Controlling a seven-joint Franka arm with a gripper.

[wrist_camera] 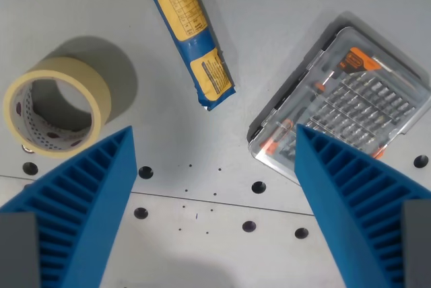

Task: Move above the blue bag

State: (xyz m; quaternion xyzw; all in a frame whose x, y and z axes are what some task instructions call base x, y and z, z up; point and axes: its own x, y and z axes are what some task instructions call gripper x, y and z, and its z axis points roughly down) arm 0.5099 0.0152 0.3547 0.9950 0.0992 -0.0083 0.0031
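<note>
End effector [212, 143] spread wide, holding nothing, over the table [283, 5]. Blue bag [188, 32] lies at 12 o'clock; tape roll [57, 106] at 9, bit case [343, 103] at 2.

— Where are we looking from? We have a single view, from the camera on the wrist, pointing straight down at the grey table [283, 25].

— What frames our picture? The two blue fingers [87, 200] of the gripper [212, 136] rise from the bottom corners, wide apart, so we look out between them.

— How near are we? Near enough to read blocks of print on the blue bag [190, 32], which runs off the top edge, though not the words. The tape roll [57, 106] sits at the wrist view's left, the clear bit case [343, 103] at the wrist view's right.

— Any second view to compare? We have none here.
</note>
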